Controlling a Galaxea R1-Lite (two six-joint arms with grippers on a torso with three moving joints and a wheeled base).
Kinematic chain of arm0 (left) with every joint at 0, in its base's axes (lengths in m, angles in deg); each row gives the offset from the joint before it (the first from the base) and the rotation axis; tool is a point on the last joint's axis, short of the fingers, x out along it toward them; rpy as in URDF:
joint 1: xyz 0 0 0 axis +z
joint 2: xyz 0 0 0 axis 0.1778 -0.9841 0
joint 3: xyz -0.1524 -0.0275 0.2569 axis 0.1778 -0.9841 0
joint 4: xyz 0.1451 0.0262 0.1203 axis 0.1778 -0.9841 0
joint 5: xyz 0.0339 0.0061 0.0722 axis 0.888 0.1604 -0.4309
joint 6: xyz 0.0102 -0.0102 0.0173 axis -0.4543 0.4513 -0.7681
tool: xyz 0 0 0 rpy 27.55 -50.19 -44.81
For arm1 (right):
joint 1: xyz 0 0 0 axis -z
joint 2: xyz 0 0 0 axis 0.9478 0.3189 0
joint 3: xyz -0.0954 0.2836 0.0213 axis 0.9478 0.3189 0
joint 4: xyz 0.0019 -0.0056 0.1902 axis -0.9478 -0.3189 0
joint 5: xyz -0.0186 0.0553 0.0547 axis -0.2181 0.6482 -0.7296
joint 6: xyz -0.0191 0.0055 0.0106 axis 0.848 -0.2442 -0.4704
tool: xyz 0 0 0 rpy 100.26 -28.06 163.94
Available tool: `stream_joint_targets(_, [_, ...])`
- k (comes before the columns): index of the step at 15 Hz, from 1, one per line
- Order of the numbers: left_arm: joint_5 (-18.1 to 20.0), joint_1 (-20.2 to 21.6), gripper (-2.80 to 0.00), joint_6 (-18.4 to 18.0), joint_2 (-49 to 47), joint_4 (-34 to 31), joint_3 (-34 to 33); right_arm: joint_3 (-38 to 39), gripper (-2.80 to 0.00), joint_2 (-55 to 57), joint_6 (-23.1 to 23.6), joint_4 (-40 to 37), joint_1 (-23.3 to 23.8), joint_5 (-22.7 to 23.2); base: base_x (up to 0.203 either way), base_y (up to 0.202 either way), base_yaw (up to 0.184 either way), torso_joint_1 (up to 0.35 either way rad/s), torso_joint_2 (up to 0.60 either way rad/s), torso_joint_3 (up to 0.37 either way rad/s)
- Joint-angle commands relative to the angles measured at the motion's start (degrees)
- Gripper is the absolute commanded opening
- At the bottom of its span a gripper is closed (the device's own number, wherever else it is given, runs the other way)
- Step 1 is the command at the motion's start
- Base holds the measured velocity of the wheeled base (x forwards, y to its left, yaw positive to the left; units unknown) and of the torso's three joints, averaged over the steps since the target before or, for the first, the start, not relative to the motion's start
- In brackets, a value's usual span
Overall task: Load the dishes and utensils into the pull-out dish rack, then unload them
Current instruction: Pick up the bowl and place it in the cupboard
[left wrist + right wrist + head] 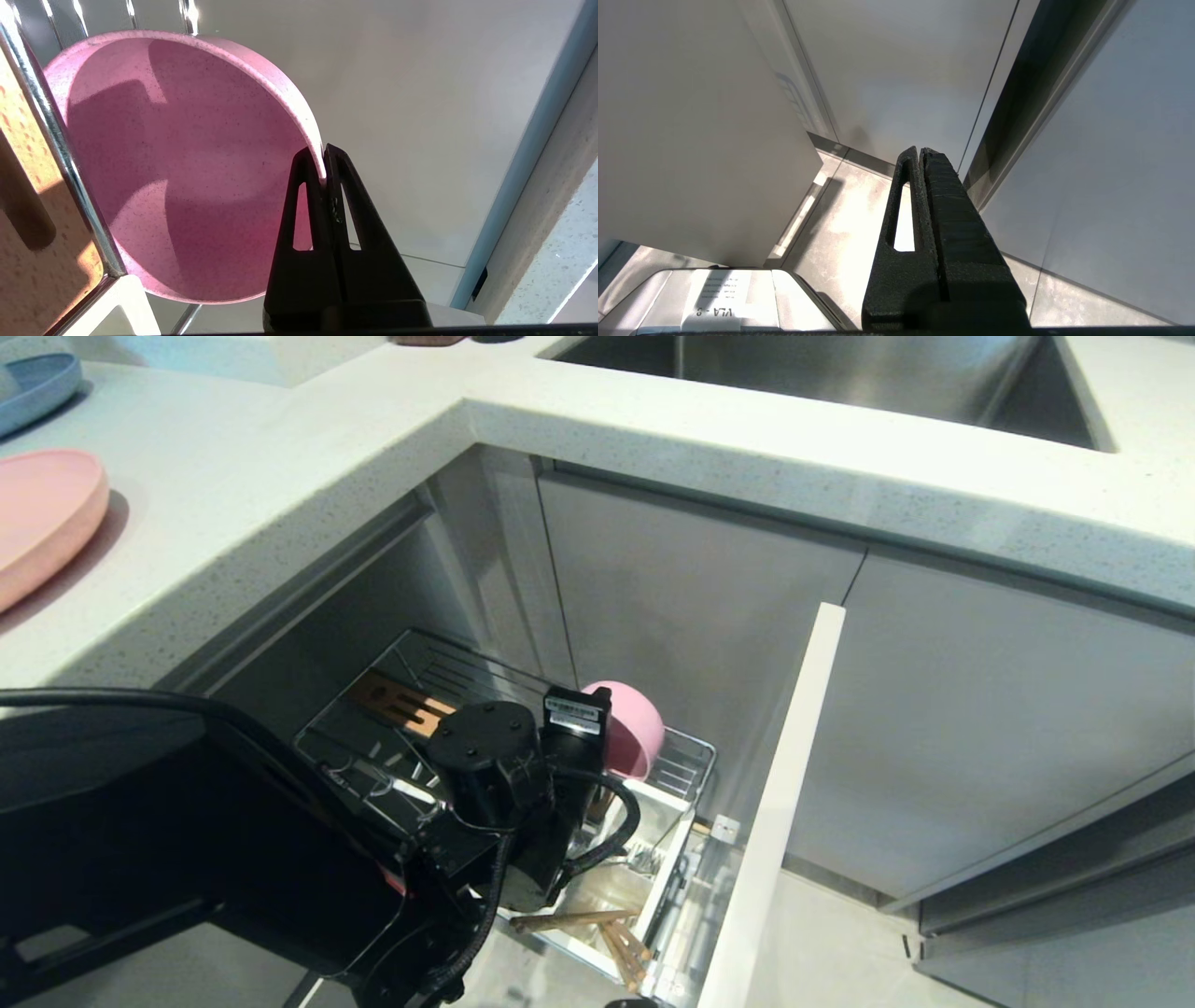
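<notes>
Kitchen corner with pale speckled worktop and grey cabinets

An L-shaped white speckled countertop (pixel 709 448) is seen wrapping round an inner corner, with a stainless steel sink (pixel 822 373) set into its far run. Flat grey cabinet fronts (pixel 990 728) are fitted beneath it, divided by thin dark seams, and the front panel of the pull-out dish rack is seen edge-on, pulled out. A light grey tiled floor (pixel 840 943) is laid below, and a bright patch of light is cast on it in the right wrist view. A blue plate (pixel 33 387) is placed at the far left edge of the worktop. The surfaces are unevenly lit, with bright patches and sharp shadows.
</notes>
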Motion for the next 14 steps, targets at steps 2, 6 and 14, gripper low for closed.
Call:
stream_joint_targets(2, [-0.1,0.0,-2.8,0.5,0.1,-1.8,0.0,0.1,-2.8,0.0,0.0,0.0,0.0,0.0,0.0,0.0,0.0,0.0,0.0,0.0])
stream_joint_targets(6, [-0.4,-0.1,0.0,0.7,2.1,-6.4,0.1,0.1,-2.8,0.0,0.0,0.0,0.0,0.0,0.0,0.0,0.0,0.0,0.0,0.0])
stream_joint_targets(14, [-2.7,-1.7,0.0,0.5,13.0,-21.2,0.2,0.1,-2.8,0.0,0.0,0.0,0.0,0.0,0.0,0.0,0.0,0.0,0.0,0.0])
